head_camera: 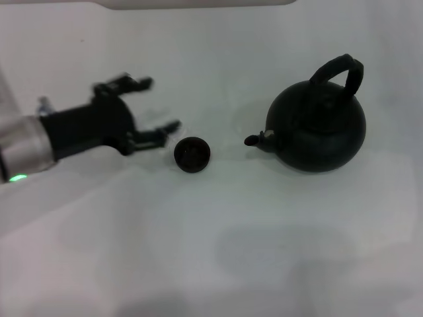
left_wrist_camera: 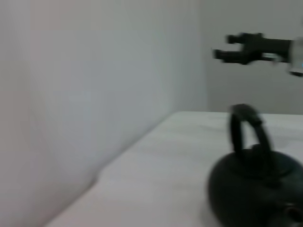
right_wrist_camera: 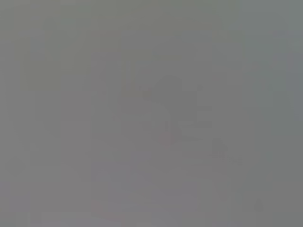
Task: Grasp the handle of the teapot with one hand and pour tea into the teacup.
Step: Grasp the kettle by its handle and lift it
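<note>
- L claw (head_camera: pixel 155 105) was wide open, empty, just beside cup (head_camera: pixel 192 154); pot (head_camera: pixel 317 125) stood apart.
- R claw (left_wrist_camera: pixel 222 48) aloft; state unclear.
- Rec: hook handle (head_camera: pixel 338 71) at apex, tilt spout slowly.

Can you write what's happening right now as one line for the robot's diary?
left gripper: open, beside teacup | right gripper: raised, away | teapot: upright on table, handle untouched
</note>
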Controlling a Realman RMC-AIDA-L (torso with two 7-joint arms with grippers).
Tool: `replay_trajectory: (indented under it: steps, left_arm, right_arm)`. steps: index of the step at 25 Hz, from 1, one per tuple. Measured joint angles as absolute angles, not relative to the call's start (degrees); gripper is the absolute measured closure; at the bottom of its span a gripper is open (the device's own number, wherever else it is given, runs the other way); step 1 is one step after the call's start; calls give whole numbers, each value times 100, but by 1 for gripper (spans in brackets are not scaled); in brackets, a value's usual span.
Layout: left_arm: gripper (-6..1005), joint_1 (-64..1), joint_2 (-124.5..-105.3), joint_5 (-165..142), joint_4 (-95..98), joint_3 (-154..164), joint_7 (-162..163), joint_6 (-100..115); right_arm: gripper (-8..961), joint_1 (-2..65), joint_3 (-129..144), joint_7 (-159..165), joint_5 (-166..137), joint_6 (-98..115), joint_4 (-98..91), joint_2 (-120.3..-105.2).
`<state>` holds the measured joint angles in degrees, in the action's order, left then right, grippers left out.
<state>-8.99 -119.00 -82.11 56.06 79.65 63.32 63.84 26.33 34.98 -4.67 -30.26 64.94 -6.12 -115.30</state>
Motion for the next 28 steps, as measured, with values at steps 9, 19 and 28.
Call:
replay_trajectory:
  steps: [9,19,28]
  left_arm:
    - [118,-308,-11883,-7471,5635,6969,5966,6485]
    - [119,-431,-11855,-7532,5050,6533,5941,6473]
    - [119,-468,-11856,-7543,5004,6568,5908,6457]
  right_arm:
    - [111,1818,5715,2206,-3396,5080,-2194,-11477]
    - [110,303,6623,7256,-7255,4812,-5415,-11223]
    - [116,765,5519,9009,-9367,7306,-5251,-11085]
